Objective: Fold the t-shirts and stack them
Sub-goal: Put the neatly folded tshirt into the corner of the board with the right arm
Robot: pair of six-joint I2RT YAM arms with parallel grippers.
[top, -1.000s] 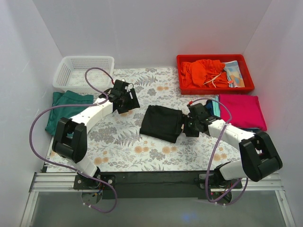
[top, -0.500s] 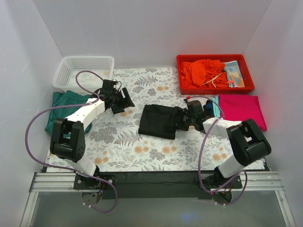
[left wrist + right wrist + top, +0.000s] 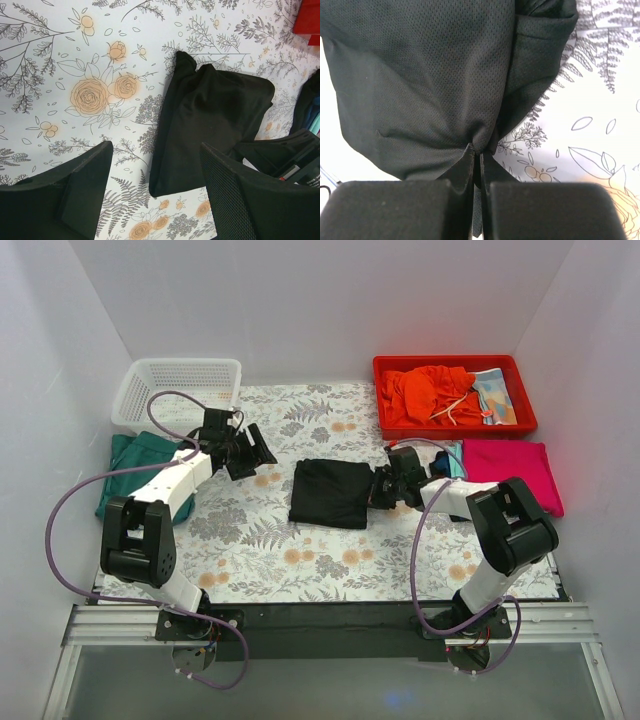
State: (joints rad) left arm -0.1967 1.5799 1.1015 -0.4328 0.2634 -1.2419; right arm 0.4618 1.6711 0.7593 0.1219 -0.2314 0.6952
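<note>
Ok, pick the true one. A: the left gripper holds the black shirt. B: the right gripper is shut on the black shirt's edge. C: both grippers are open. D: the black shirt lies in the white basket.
B: in the right wrist view the right gripper has its fingers closed on a pinch of the black shirt, while the left gripper stands open, apart from the cloth.

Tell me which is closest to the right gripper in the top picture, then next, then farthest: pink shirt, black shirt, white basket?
1. Black shirt: pinched in the right gripper, just to its left.
2. Pink shirt: on the table to its right.
3. White basket: far-left back corner.
</note>
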